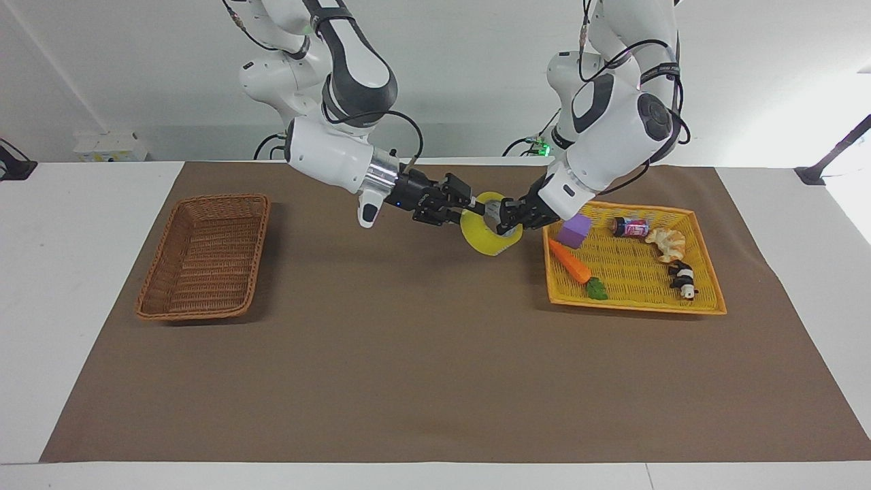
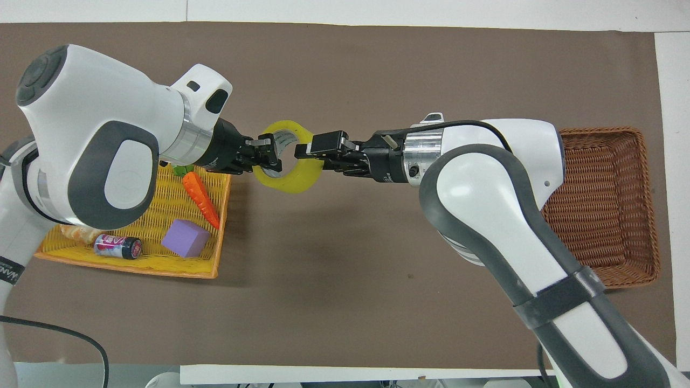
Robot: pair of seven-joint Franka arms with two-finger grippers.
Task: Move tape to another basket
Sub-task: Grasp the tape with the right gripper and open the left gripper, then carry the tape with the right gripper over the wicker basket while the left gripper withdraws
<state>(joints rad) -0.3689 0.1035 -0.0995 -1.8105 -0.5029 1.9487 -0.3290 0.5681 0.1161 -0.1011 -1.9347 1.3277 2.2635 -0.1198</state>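
The yellow tape point(image 1: 490, 235) hangs in the air over the brown mat, between the two baskets and close to the yellow tray. My left gripper point(image 1: 505, 221) is shut on the tape's rim at the tray end. My right gripper point(image 1: 471, 205) has its fingers closed on the rim at the other end. In the overhead view the tape point(image 2: 288, 164) sits between the left gripper point(image 2: 268, 156) and the right gripper point(image 2: 307, 150). The brown wicker basket point(image 1: 153, 262) stands empty toward the right arm's end of the table and also shows in the overhead view point(image 2: 649, 205).
The flat yellow tray point(image 1: 633, 306) toward the left arm's end holds a carrot point(image 1: 570, 262), a purple cube point(image 1: 575, 230), a small can point(image 1: 630, 227), a pastry point(image 1: 667, 243) and a black-and-white toy point(image 1: 682, 279). A brown mat point(image 1: 408, 354) covers the table.
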